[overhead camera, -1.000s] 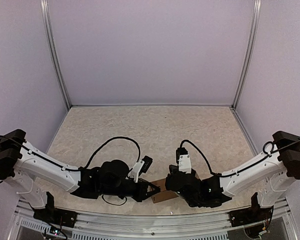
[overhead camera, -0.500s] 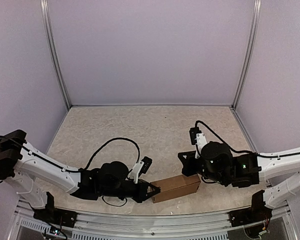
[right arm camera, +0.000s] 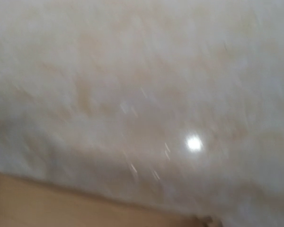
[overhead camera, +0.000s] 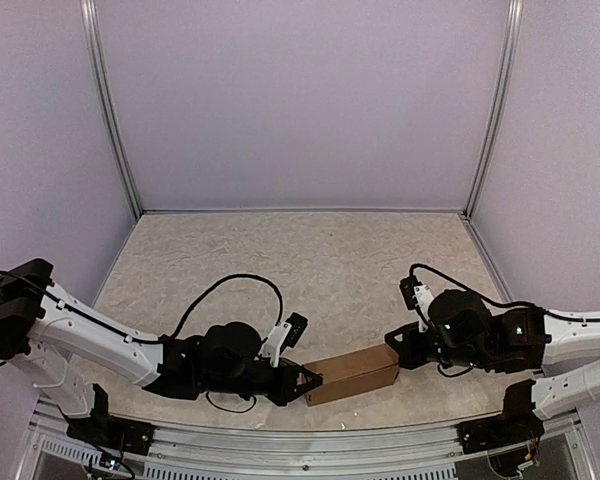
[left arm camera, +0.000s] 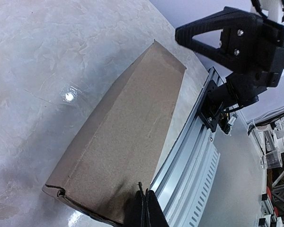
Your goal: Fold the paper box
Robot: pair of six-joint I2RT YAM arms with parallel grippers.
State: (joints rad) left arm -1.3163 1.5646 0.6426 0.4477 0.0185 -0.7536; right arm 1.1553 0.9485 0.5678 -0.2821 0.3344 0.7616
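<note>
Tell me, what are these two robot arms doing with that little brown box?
They are folding a paper box. It is already box-shaped and lies near the front edge of the table, between the two arms. The left gripper is shut, with its tips at the box's left end; it is not clear whether it pinches the cardboard. The right gripper is also shut and sits close to the box's right end, holding nothing. The folding looks largely done.

Soft, even light from above. The right wrist view is all blurred, with a glare spot at four o'clock on the pale marbled tabletop.
</note>
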